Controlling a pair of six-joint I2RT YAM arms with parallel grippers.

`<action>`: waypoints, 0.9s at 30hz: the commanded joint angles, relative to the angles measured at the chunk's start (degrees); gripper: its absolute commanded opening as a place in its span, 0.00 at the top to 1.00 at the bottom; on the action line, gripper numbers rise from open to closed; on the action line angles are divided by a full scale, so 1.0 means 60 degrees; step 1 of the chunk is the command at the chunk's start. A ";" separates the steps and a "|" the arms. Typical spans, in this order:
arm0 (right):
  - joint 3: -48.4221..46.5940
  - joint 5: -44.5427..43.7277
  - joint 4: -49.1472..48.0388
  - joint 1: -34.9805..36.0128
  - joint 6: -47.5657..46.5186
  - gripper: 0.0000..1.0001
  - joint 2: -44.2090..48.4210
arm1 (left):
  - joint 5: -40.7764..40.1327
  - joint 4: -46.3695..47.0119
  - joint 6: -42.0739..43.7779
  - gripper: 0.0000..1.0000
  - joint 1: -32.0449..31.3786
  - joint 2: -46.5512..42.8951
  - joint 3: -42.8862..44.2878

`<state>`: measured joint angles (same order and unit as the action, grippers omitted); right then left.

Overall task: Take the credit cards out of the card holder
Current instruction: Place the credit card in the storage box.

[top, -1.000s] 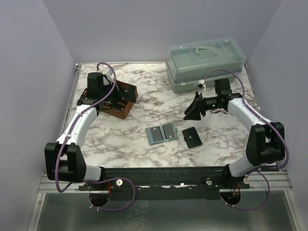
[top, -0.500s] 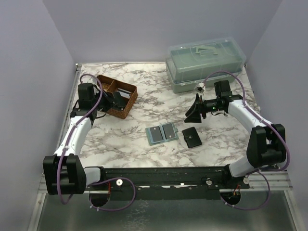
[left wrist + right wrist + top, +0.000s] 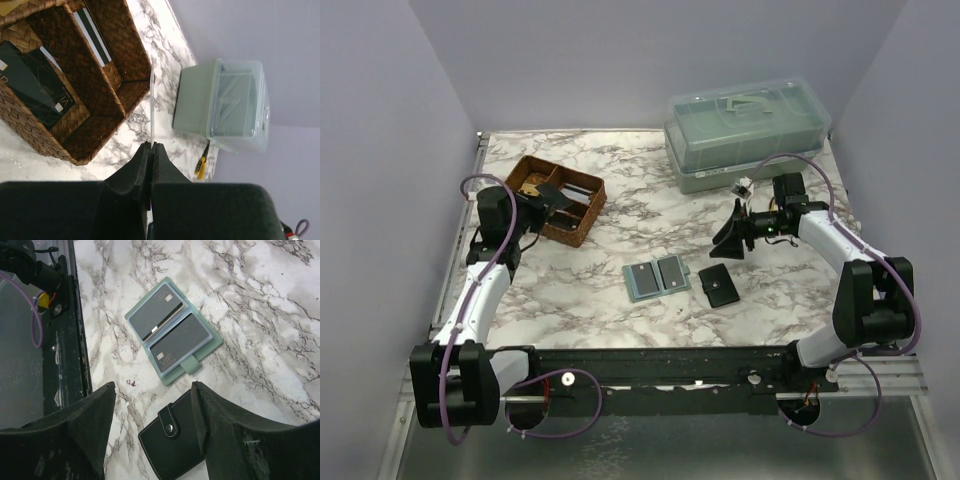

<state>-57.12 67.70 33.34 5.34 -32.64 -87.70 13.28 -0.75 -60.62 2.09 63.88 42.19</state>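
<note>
The card holder [image 3: 657, 278] lies open and flat on the marble, sage green with a snap tab [image 3: 172, 330]. Two dark grey credit cards sit in its clear pockets [image 3: 160, 310] [image 3: 180, 342]. My left gripper [image 3: 538, 203] is by the wicker basket's left side, shut on another thin card [image 3: 557, 193]. In the left wrist view that card [image 3: 151, 100] shows edge-on, rising from the closed fingertips of the left gripper [image 3: 151, 146]. My right gripper [image 3: 730, 235] hovers open above the table, nothing between its fingers [image 3: 153, 390].
A black snap wallet [image 3: 718, 285] lies just right of the card holder, below the right gripper [image 3: 175, 450]. The brown wicker basket [image 3: 582, 222] at back left holds a dark card [image 3: 35, 85] and a striped one [image 3: 95, 37]. A lidded plastic box [image 3: 745, 130] stands at the back right.
My left arm has drawn back to the left, from over the basket to its left side, still shut on the card. The right gripper shifted slightly right and stays open.
</note>
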 commanded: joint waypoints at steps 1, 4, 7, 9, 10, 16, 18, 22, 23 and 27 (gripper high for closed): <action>0.0006 -0.0303 0.0317 -0.0070 -0.0415 0.32 -0.0231 | -0.0927 0.1609 -0.1226 1.00 0.0042 0.0010 -0.0669; -0.0200 -0.0547 0.0712 -0.0070 -0.0503 0.33 -0.0287 | -0.1160 0.2913 -0.1132 1.00 0.0046 -0.0100 -0.1314; -0.0849 -0.0969 0.1617 -0.0070 -0.1013 0.33 -0.0451 | -0.1408 0.3409 -0.0686 1.00 0.0036 -0.0154 -0.1518; -0.1135 -0.1240 0.1968 -0.0070 -0.1340 0.33 -0.0548 | -0.1462 0.3349 -0.0635 1.00 0.0047 -0.0190 -0.1555; -0.1250 -0.1309 0.2140 -0.0070 -0.1503 0.32 -0.0589 | -0.1497 0.3293 -0.0672 1.00 0.0048 -0.0231 -0.1591; -0.1356 -0.1763 0.1608 -0.0070 -0.1058 0.32 -0.0278 | -0.1865 0.2683 -0.1447 1.00 0.0062 -0.0637 -0.1697; -0.1081 -0.1941 0.0972 -0.0070 -0.1055 0.31 0.0030 | -0.1848 0.2080 -0.1331 1.00 0.0061 -0.0628 -0.1421; -0.0586 -0.1783 -0.0683 -0.0070 -0.1152 0.28 0.0149 | -0.1922 0.1234 -0.1664 1.00 0.0062 -0.0674 -0.1320; -0.0638 -0.1607 -0.1028 -0.0070 -0.1139 0.27 -0.0033 | -0.1959 0.1165 -0.1863 1.00 0.0062 -0.0697 -0.1371; -0.1408 -0.1196 -0.2085 -0.0070 -0.0009 0.27 -0.1075 | -0.1989 0.0929 -0.2432 1.00 0.0055 -0.0582 -0.1454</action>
<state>-61.93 58.37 30.94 5.06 -37.87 -89.21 3.18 8.80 -70.30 2.15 60.75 32.99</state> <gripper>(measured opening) 0.726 0.017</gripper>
